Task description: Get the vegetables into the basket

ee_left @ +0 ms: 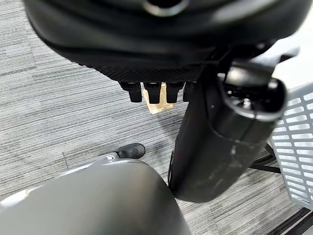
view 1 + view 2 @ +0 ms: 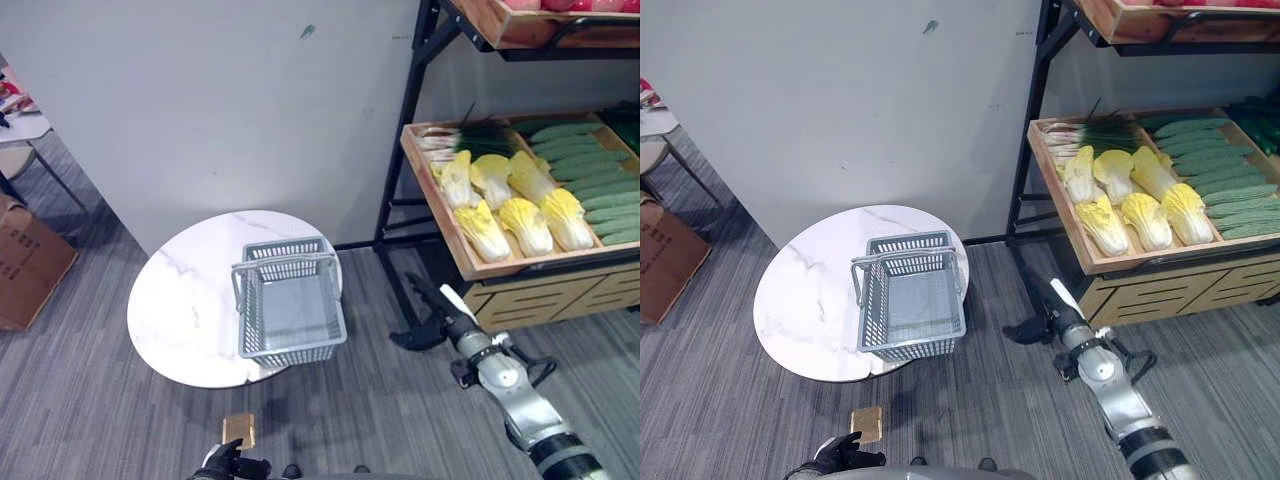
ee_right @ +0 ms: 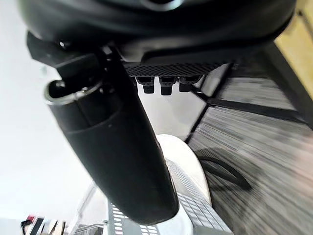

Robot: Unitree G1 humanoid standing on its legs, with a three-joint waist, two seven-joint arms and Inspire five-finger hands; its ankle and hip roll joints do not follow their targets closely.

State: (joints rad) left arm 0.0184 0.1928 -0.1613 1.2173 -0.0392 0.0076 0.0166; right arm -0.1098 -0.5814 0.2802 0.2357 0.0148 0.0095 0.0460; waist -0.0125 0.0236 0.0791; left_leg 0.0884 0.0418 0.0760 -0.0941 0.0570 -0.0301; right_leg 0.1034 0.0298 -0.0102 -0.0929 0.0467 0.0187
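Note:
A grey plastic basket [image 2: 290,305] stands empty on a round white marble table [image 2: 180,300], its handle lying over the far end. The vegetables lie in a slanted wooden tray [image 2: 440,215] on the shelf at right: yellow-white cabbages [image 2: 525,220], green cucumbers [image 2: 595,180] and green onions [image 2: 465,140]. My right hand [image 2: 432,305] is held well above table height in front of the shelf, with straight fingers and nothing in it. My left hand [image 2: 225,462] sits at the bottom edge, a little above table height, fingers relaxed and holding nothing [image 1: 210,142].
The shelf's black metal frame [image 2: 405,150] stands between the table and the tray, and an upper crate [image 2: 560,20] overhangs it. A small tan block [image 2: 239,431] lies on the carpet before the table. A cardboard box [image 2: 30,265] sits far left.

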